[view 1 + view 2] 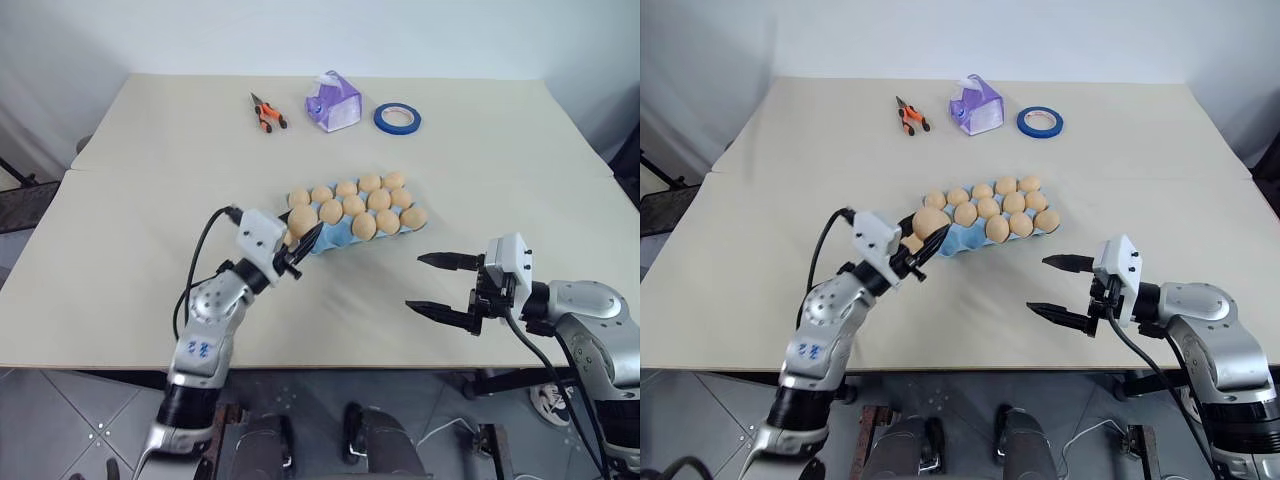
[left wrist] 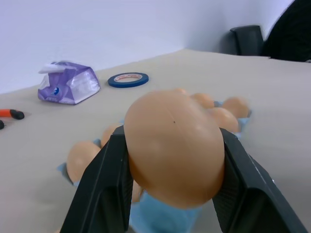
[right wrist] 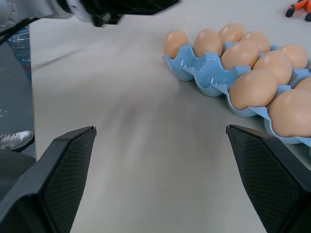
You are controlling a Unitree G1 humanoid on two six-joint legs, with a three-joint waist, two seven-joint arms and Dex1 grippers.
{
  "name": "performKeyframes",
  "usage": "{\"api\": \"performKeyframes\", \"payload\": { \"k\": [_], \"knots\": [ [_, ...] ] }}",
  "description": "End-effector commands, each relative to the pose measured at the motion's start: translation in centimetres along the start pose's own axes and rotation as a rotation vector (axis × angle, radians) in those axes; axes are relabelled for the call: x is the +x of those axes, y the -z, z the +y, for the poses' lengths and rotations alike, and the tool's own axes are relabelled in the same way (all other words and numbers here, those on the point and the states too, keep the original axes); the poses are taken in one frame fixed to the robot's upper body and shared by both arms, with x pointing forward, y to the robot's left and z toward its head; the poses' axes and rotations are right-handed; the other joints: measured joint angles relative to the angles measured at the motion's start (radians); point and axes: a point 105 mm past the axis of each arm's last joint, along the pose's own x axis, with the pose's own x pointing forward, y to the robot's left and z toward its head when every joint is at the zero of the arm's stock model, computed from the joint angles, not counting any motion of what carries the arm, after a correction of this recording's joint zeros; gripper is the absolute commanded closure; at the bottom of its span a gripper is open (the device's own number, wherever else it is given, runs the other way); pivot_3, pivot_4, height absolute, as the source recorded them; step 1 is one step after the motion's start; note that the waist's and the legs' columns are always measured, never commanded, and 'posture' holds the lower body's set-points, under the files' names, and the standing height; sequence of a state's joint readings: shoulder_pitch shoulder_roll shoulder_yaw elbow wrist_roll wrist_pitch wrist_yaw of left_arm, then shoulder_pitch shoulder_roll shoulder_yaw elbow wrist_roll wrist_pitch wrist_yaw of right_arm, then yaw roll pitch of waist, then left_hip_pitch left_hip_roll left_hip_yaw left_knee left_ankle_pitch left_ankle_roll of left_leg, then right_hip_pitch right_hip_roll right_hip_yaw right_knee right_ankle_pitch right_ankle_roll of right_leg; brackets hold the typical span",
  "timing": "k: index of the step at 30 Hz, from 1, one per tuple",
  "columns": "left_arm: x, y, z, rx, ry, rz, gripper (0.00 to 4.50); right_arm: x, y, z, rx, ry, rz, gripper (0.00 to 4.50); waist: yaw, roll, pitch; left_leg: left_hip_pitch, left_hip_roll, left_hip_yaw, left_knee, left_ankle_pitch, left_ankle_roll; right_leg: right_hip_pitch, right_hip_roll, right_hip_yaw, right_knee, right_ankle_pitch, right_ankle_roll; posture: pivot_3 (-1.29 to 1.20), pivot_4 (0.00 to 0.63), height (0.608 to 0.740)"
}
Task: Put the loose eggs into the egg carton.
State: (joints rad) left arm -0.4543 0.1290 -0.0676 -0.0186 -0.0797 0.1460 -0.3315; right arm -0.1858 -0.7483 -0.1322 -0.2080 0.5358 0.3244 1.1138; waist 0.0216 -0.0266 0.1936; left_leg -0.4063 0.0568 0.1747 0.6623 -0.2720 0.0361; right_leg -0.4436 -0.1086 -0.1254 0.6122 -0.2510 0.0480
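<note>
The left gripper (image 1: 928,240) is clamped on one egg (image 2: 172,145) and holds it above the table (image 1: 120,250), just at the near left end of the blue egg carton (image 1: 338,238). The carton lies mid-table, with eggs in most of its cups. The right gripper (image 1: 432,284) hovers near the table's near edge, to the right of the carton, its fingers spread wide and holding nothing.
</note>
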Motion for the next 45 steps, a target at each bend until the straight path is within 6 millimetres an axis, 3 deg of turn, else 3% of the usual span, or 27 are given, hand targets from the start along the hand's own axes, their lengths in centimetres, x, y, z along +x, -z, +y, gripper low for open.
{"api": "performKeyframes", "payload": {
  "k": [1,6,14,22,23,28,34,40,45],
  "knots": [
    [1.9,0.1,-0.4,0.027,-0.006,-0.01,2.76,-0.5,-2.0,0.0,-0.064,0.033,-0.103,0.0,0.002,0.0,0.0,0.0,0.0,0.0,0.0,0.0,0.0,0.0,0.0,-0.001,0.0,0.0,0.0,0.0,0.15,0.74],
    [3.3,0.7,-0.8,0.014,0.032,-0.007,2.76,-1.3,-2.5,-0.6,-0.091,0.105,-0.154,0.0,0.002,0.0,0.0,0.0,0.0,0.001,0.0,-0.001,0.001,0.0,0.0,-0.005,0.0,0.001,0.001,0.0,0.15,0.74],
    [5.1,0.7,-1.3,0.025,0.103,-0.01,2.76,-1.8,-2.5,0.1,-0.084,0.131,-0.177,0.0,0.003,0.0,0.0,-0.001,0.0,0.0,0.001,-0.001,0.002,0.0,-0.001,-0.006,0.0,0.001,0.001,0.0,0.15,0.74],
    [5.1,0.2,-2.4,-0.009,0.167,-0.01,0.2,-1.8,-2.2,0.0,-0.072,0.148,-0.164,0.0,0.001,0.0,0.0,-0.001,0.0,0.0,0.001,-0.001,0.002,0.0,0.0,-0.007,0.0,0.001,0.001,0.0,0.15,0.74],
    [5.0,0.2,-2.3,-0.006,0.167,-0.009,0.02,-1.8,-2.1,0.0,-0.07,0.148,-0.162,0.0,0.001,0.0,0.0,-0.001,0.0,0.0,0.001,-0.001,0.002,0.0,0.0,-0.006,0.0,0.001,0.001,0.0,0.15,0.74],
    [4.0,-1.1,-1.7,0.046,0.156,-0.047,0.02,-1.7,-2.2,-0.4,-0.071,0.151,-0.171,0.0,-0.001,0.0,0.0,-0.001,0.0,0.0,0.001,-0.001,0.002,0.0,0.0,-0.006,0.0,0.001,0.001,0.0,0.15,0.74],
    [-0.6,-2.3,-1.3,0.01,0.236,-0.076,0.02,-1.9,-2.3,-1.0,-0.069,0.187,-0.206,0.0,-0.004,0.0,0.0,0.0,0.0,0.0,0.001,-0.001,0.002,0.0,0.0,-0.006,0.001,0.001,0.001,0.0,0.15,0.74],
    [-9.3,-1.2,0.4,-0.071,0.336,0.04,0.02,-2.5,-1.4,-1.0,-0.035,0.225,-0.199,0.0,-0.02,0.0,0.0,0.0,0.002,0.0,0.001,-0.001,0.0,0.0,0.0,-0.002,0.003,-0.001,-0.001,0.0,0.15,0.74],
    [-13.8,-0.3,4.1,-0.051,0.263,0.15,0.02,-2.4,-1.3,-0.8,-0.024,0.217,-0.196,0.0,-0.019,0.001,0.0,0.0,0.002,-0.001,0.001,-0.003,-0.005,0.0,-0.001,0.0,0.003,-0.002,-0.003,0.0,0.15,0.74]
  ]
}}
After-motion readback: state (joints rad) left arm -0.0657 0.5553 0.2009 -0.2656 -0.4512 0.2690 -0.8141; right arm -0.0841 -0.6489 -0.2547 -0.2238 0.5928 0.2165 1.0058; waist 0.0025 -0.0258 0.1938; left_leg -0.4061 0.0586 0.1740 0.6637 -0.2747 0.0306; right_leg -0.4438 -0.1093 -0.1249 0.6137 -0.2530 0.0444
